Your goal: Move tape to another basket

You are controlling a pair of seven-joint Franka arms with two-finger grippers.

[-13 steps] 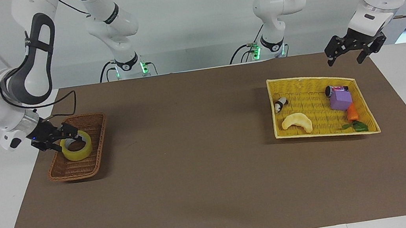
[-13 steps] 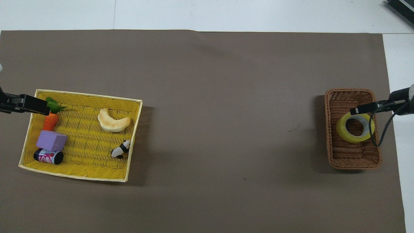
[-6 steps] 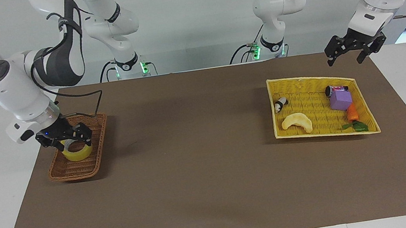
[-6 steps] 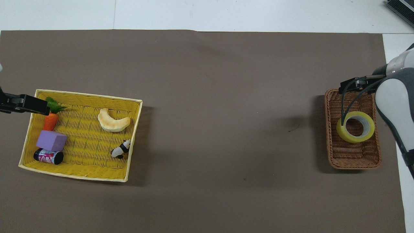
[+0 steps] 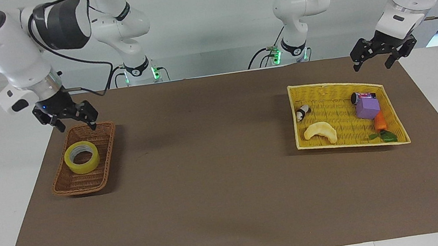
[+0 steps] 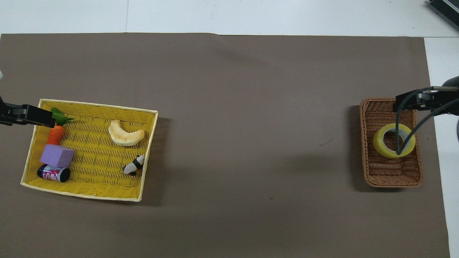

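Tape [image 5: 82, 157] lies flat in the wicker basket [image 5: 64, 185], right gripper [image 5: 72, 122] spread empty above its twelve-o'clock rim, left gripper [image 5: 377, 61] waiting; a careless swing could snag that rim.

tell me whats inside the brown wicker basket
Only the tape lies flat inside the basket. The weave directly under the roll is covered. The right gripper is above the basket's rim, jaws open.
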